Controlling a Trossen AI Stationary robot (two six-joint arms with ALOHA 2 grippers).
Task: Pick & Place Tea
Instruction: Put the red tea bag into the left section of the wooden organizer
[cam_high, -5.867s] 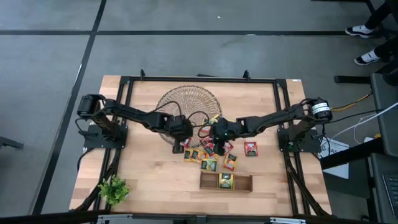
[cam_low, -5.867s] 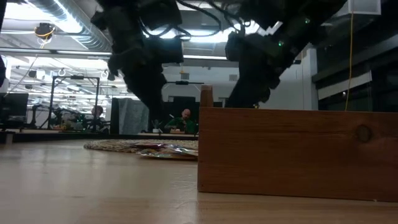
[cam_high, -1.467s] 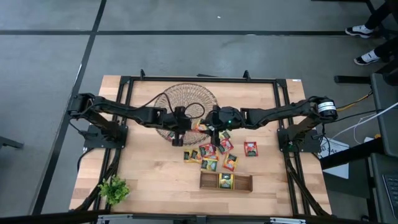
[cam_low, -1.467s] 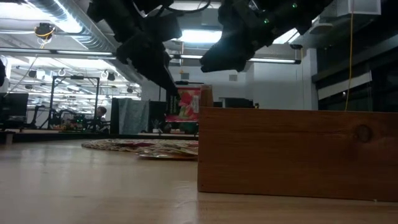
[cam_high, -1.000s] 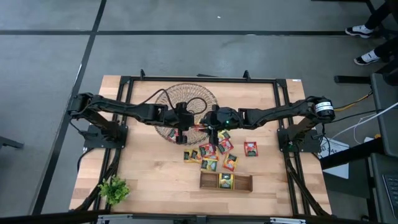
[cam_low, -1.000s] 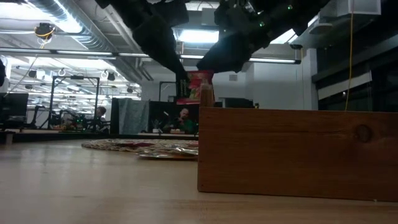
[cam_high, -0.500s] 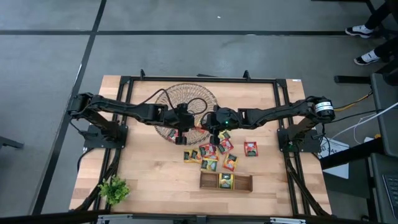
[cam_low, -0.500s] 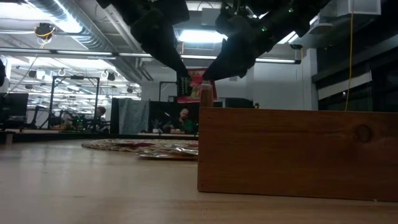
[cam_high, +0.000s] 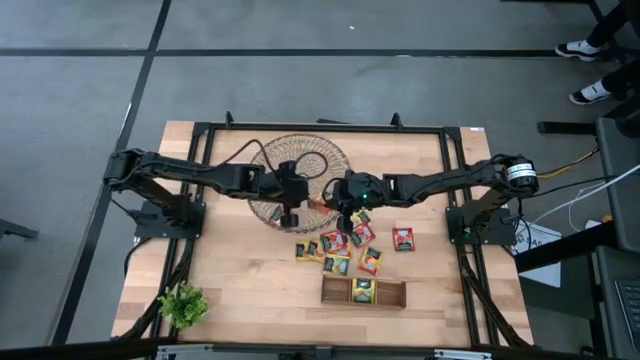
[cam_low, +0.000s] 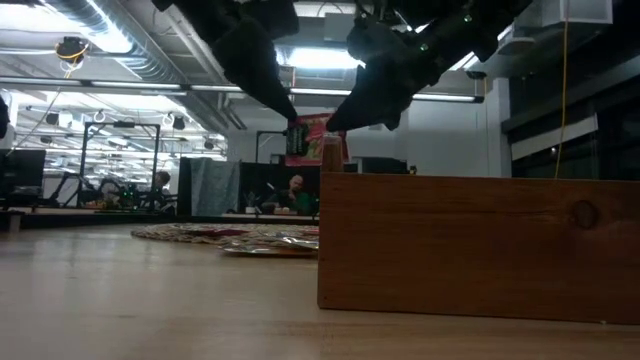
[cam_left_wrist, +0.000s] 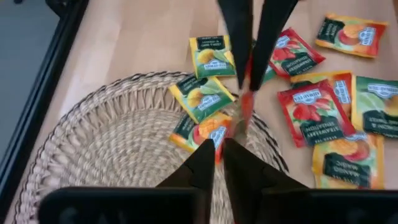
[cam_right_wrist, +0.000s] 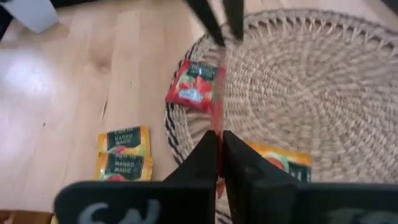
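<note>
Both claws meet above the near edge of the wicker dish (cam_high: 300, 180). The right claw (cam_right_wrist: 216, 144) is clenched on a red tea sachet (cam_low: 312, 137), held edge-on in the air. The left claw (cam_left_wrist: 219, 148) looks slightly parted beside the same sachet; probably it no longer grips it. Other sachets (cam_high: 340, 250) lie on the counter (cam_high: 240, 280) near the wooden tray (cam_high: 363, 291).
</note>
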